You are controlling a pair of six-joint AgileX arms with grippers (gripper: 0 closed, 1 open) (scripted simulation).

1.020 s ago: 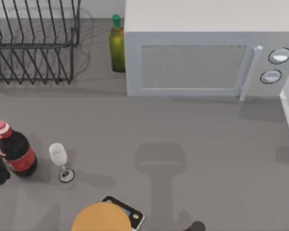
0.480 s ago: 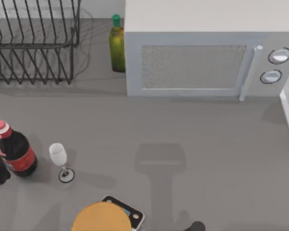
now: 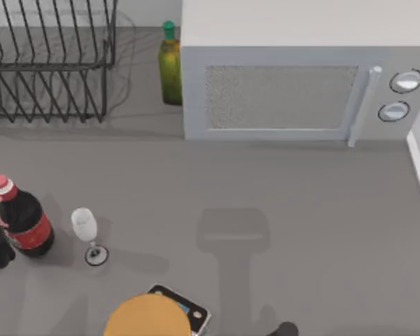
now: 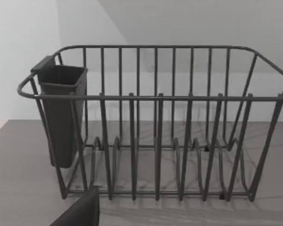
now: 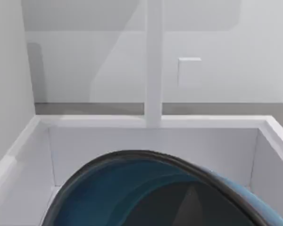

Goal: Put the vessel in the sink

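Since a second ago the soft shadow on the right side of the counter [image 3: 301, 182] has slid toward the far edge and gone, while everything standing on the counter has kept its place. Your right gripper [image 5: 191, 205] shows only as a dark wedge against the vessel [image 5: 132, 188], and you cannot tell whether it is grasping or released. The vessel's teal inside and thin dark rim sit right under the right wrist camera, above the white basin of the sink [image 5: 151, 121]; whether it touches the basin floor you cannot tell. A white upright post [image 5: 153, 61] stands at the sink's far rim. From above, the sink's pale rim runs along the right edge of the counter, just beside the microwave [image 3: 280, 91]. Your left gripper [image 4: 80, 214] appears as a dark corner facing the wire dish rack [image 4: 155, 141], its state unreadable too. A green bottle [image 3: 170, 66] stands between rack and microwave. At the near left stand a cola bottle [image 3: 21, 220] and, just beside it, a wine glass [image 3: 86, 231]; an orange disc [image 3: 147, 316] lies at the near edge.
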